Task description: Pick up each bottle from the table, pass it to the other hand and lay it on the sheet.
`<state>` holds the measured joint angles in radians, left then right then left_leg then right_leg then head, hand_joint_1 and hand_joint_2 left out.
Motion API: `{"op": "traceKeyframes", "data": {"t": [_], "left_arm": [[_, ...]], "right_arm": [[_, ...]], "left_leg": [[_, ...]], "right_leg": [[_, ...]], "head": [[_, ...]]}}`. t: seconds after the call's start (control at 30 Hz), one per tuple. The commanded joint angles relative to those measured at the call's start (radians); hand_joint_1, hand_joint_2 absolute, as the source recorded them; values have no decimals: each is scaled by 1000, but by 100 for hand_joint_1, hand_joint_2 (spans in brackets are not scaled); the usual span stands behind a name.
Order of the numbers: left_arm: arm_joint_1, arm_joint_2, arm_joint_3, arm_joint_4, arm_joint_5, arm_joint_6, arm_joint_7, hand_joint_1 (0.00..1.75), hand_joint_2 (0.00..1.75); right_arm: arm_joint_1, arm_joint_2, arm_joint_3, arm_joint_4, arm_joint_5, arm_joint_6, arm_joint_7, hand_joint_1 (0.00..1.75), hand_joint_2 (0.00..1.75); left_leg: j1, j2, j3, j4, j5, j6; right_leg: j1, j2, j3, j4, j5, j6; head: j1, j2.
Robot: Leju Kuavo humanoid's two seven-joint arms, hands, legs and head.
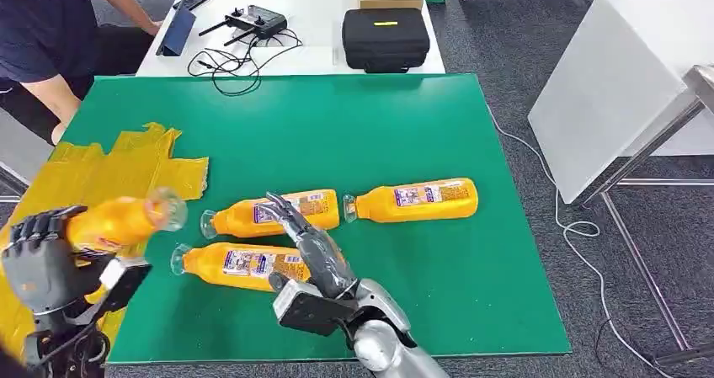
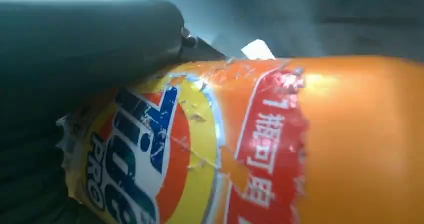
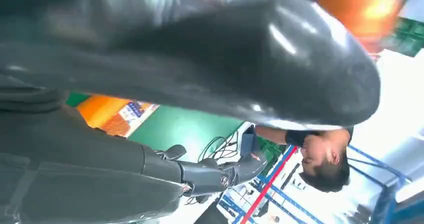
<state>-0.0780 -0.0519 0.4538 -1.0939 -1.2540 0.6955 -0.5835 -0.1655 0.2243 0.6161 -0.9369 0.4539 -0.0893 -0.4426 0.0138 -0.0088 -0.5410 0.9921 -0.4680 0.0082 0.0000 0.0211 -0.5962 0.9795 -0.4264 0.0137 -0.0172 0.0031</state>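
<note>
My left hand [image 1: 38,260] grips an orange bottle [image 1: 122,220] above the crumpled yellow sheet [image 1: 109,172] at the table's left; its label [image 2: 165,154] fills the left wrist view. Three more orange bottles lie on the green table: one at the right [image 1: 417,199], one in the middle [image 1: 261,214], one nearer me [image 1: 231,264]. My right hand [image 1: 311,247] hovers over the two left ones with fingers stretched out and nothing in it. In the right wrist view its thumb [image 3: 225,49] looms large, with a bottle [image 3: 112,115] behind.
A person [image 1: 50,33] sits at the far left corner. Behind the green table stands a white table [image 1: 320,58] with a black case [image 1: 386,37], a controller [image 1: 253,20] and cables. A white table [image 1: 623,66] stands to the right.
</note>
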Motion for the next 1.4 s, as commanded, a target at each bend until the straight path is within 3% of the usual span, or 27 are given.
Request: {"op": "traceKeyframes", "data": {"t": [0.03, 0.2, 0.37, 0.53, 0.6, 0.73, 0.77, 1.03, 1.17, 1.2, 1.4], "left_arm": [[-179, 177, 87, 512, -317, 3, 477, 175, 175], [-183, 196, 77, 572, -313, 3, 521, 175, 175], [-165, 216, 40, 666, -313, 3, 567, 175, 175], [-199, 220, 67, 752, -287, 3, 541, 171, 175], [-212, 219, 57, 774, -299, 3, 541, 0, 175], [-230, 210, 55, 791, -292, 3, 501, 0, 175], [-228, 206, 59, 782, -282, 3, 476, 0, 0], [-207, 178, 60, 694, -244, 3, 366, 0, 0], [-215, 171, 70, 693, -218, 3, 316, 0, 0], [-227, 161, 75, 699, -195, 3, 257, 0, 0], [-269, 150, 72, 740, -155, 3, 157, 0, 0]], "right_arm": [[69, -124, 12, -90, -45, -24, -31, 0, 0], [89, -126, 10, -122, -41, -20, -8, 0, 0], [67, -120, 9, -109, -38, 9, 9, 0, 0], [40, -127, 10, -57, -41, 23, -1, 0, 0], [37, -125, 12, -45, -41, 25, -1, 0, 0], [35, -121, 23, -29, -7, 7, 32, 0, 0], [38, -117, 24, -25, 4, 1, 45, 0, 0], [39, -91, 23, 31, 76, -9, 112, 0, 0], [-15, -69, 29, 126, 118, -22, 149, 0, 0], [-79, -40, 30, 245, 146, -49, 169, 0, 0], [-177, 8, 31, 439, 186, -103, 214, 0, 0]], "left_leg": [[0, 1, 8, -4, -1, 0], [0, -3, 5, -2, -1, 0], [-1, 3, 4, -2, -2, 0], [0, 1, 2, -1, -1, 0], [-1, 1, 3, -2, -1, 0], [-1, 0, 2, -1, 0, -1], [0, -1, 3, -2, 0, -1], [0, -2, 3, -1, 1, -2], [0, -1, 4, -1, 1, -2], [0, -1, 3, -1, 1, -2], [0, -3, 3, -1, 1, -2]], "right_leg": [[0, -2, 7, -3, -1, 1], [1, -4, 5, -2, -3, 1], [-1, 1, 3, -1, -1, 1], [0, -1, 2, -1, -1, 0], [-1, -1, 2, -1, -1, 0], [-1, -1, 2, -1, 0, 0], [-1, -2, 4, -1, 0, 0], [-1, -3, 3, -1, 0, 0], [0, -3, 5, -1, 0, 1], [-1, -3, 3, -1, 0, 0], [0, -5, 4, -1, 0, 0]], "head": [[0, 0], [0, 0], [0, 0], [0, 0], [-1, 0], [0, 0], [-1, 0], [-1, 0], [-1, 0], [-1, 0], [0, 0]]}}
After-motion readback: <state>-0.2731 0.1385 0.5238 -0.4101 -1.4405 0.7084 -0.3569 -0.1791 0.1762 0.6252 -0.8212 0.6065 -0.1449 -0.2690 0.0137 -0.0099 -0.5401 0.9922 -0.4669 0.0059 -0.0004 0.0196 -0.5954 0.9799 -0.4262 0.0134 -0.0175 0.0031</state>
